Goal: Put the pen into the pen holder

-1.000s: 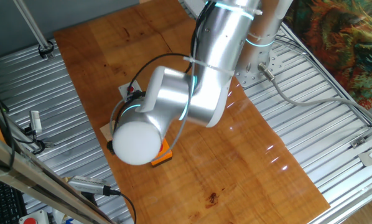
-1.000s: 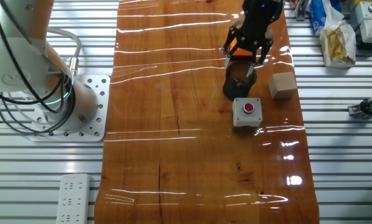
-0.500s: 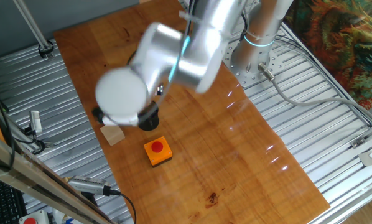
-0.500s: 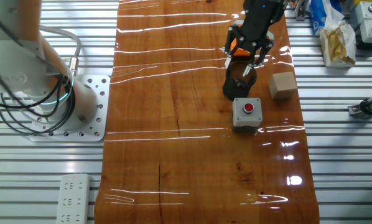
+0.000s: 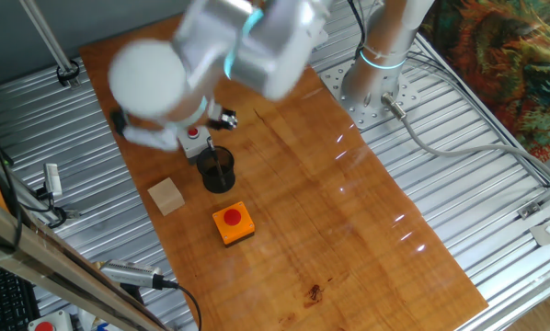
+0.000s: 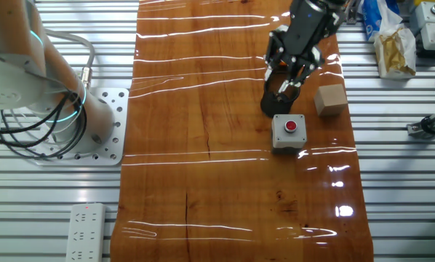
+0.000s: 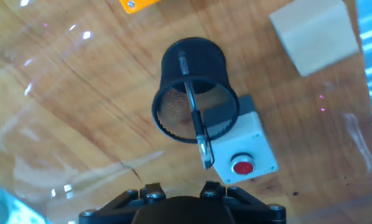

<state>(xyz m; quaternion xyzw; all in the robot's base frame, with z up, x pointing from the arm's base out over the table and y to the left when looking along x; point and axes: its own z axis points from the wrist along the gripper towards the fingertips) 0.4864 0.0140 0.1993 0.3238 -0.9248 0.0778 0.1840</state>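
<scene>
The pen holder [image 7: 195,65] is a black mesh cup standing on the wooden table, also in one fixed view [image 5: 218,171] and the other fixed view [image 6: 274,104]. The pen [image 7: 194,115] stands inside it, leaning against the rim with its silvery tip [image 7: 206,158] sticking out over the grey button box. My gripper [image 6: 290,71] hangs above the cup, open and empty, not touching the pen. In the hand view only the finger bases show, at the bottom edge and set wide apart.
A grey box with a red button [image 7: 248,152] touches the cup's side. An orange button box [image 5: 233,222] and a wooden block [image 5: 166,196] stand close by. The arm's large body [image 5: 165,83] covers the table's far end in one fixed view.
The gripper has risen away from the cup and the arm has swung toward the table's far end. The pen stays in the cup.
</scene>
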